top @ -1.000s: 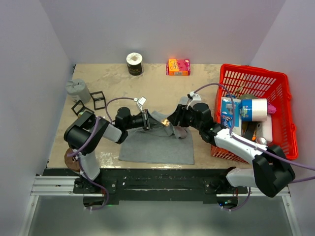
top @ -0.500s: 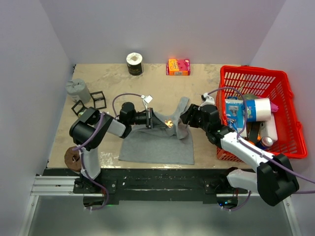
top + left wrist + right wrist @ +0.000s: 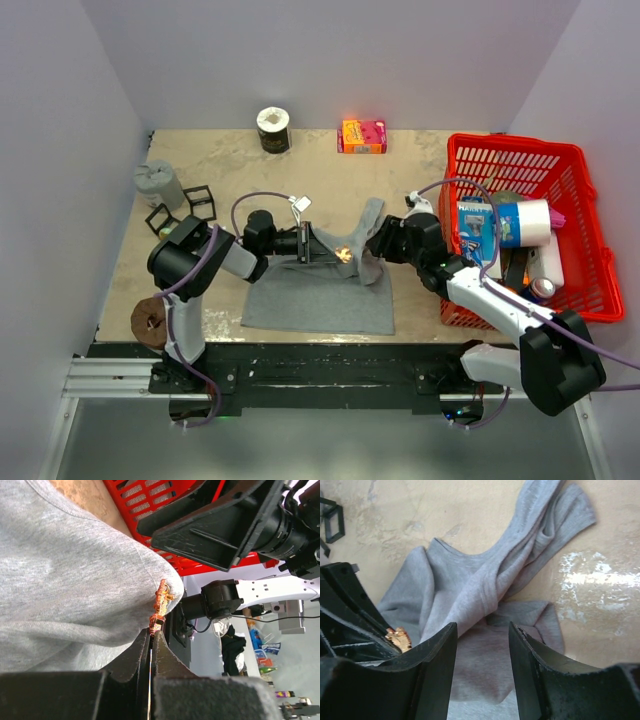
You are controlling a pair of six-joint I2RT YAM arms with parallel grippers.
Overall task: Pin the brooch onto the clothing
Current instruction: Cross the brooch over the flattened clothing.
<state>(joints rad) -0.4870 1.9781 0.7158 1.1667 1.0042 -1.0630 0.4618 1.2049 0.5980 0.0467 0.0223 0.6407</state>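
Observation:
The grey tank top (image 3: 320,295) lies on the table with its upper part bunched and lifted. The small orange brooch (image 3: 344,253) sits against a raised fold of it. My left gripper (image 3: 335,252) is shut on the brooch; in the left wrist view the brooch (image 3: 161,605) sticks out of the closed fingertips (image 3: 151,632) and touches the edge of the grey cloth (image 3: 65,580). My right gripper (image 3: 375,245) is open and empty just right of the fold. In the right wrist view its gripper (image 3: 481,626) hovers over the cloth (image 3: 470,590), with the brooch (image 3: 397,637) at the left.
A red basket (image 3: 575,170) full of items stands at the right, close to the right arm. An orange-pink box (image 3: 362,136) and a dark roll (image 3: 272,129) sit at the back. A grey cylinder (image 3: 158,183) and black wire frames (image 3: 198,203) are at the left.
My right gripper has drawn back to the right from the fold and stands open. My left gripper has barely moved with the brooch, and the fold looks much the same.

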